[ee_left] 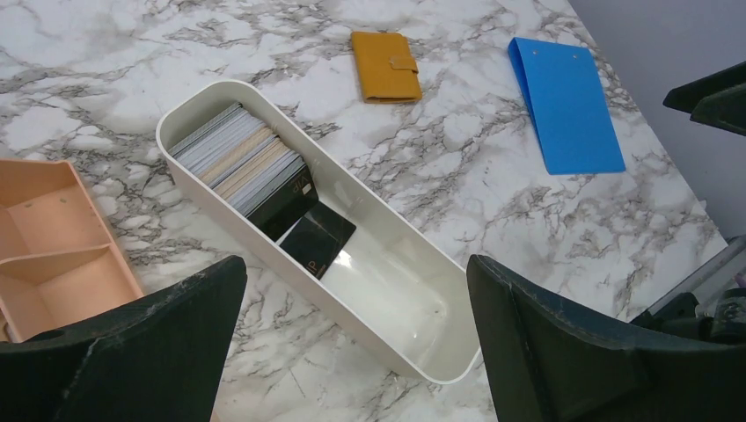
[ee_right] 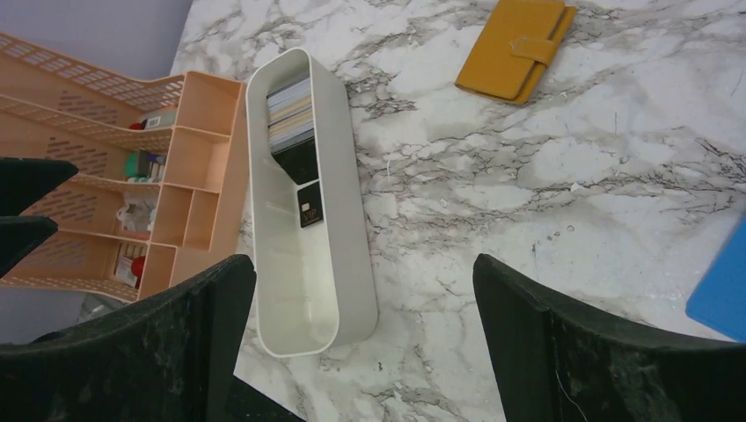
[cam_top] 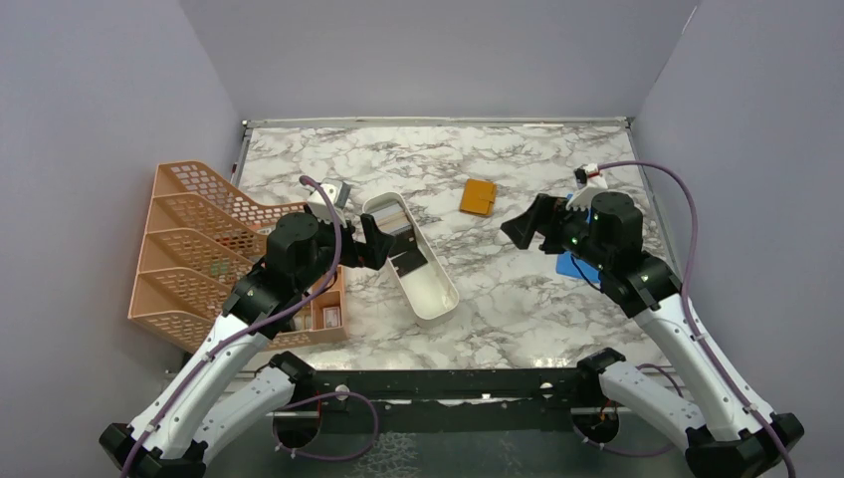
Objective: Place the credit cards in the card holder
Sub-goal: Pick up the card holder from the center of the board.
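1. Left fingers [ee_left: 132, 352]: black pair, spread wide, holding nothing. In the top view they hang over the tray's upper half.
2. Right fingers [ee_right: 598, 352]: black pair, likewise spread wide and empty, at right of centre in the top view and pointing left.
3. Long white oblong plastic tray [cam_top: 445, 301]: lies on the grey-veined marble counter [cam_top: 518, 299]. Its long axis runs from upper left to lower right in the top view.
4. Credit cards [ee_left: 237, 158]: thin black and pale grey plastic rectangles, packed on edge at the tray's upper-left end. One black card [ee_left: 317, 239] lies flat on the tray floor just beside the stack. They sit directly ahead of the left fingers, so the left arm is judged nearer.
5. Bright blue flat sheet [ee_left: 567, 104]: at right, beneath the right arm.
6. Peach mesh file rack [cam_top: 189, 249]: at left, beside the tray.
7. Small orange-tan leather-like card holder [cam_top: 478, 196]: folded shut with its tab across, well apart from the tray at upper centre. It is nearer the right fingers.
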Robot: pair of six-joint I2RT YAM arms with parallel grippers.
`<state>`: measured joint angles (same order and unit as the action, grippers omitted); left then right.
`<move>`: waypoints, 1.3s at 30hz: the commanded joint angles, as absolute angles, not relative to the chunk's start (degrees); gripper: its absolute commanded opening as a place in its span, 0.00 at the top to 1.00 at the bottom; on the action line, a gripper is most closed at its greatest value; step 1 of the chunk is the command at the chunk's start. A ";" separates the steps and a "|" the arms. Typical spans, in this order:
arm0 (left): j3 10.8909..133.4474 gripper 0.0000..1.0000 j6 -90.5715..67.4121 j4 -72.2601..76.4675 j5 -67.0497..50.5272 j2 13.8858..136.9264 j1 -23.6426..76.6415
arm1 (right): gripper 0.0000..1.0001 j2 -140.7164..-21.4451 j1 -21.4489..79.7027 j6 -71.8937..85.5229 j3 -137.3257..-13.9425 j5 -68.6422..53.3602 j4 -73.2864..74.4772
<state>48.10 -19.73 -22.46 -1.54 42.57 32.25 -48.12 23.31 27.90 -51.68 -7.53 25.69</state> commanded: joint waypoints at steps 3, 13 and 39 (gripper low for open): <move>49.16 0.01 -20.14 -21.78 -2.39 42.09 31.96 | 0.01 -46.71 23.47 28.85 -52.68 -9.80 26.34; 47.12 0.01 -17.74 -21.67 0.50 42.29 31.92 | 0.01 -47.33 23.47 29.10 -50.31 -6.75 23.11; 43.74 0.01 -14.59 -20.71 0.88 41.82 31.65 | 0.49 -95.43 23.02 37.01 -53.73 5.10 -9.70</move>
<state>44.18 -15.00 -22.28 1.61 42.92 32.21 -91.39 23.29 34.20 -49.32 0.40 -2.66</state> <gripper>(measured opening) 0.989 0.516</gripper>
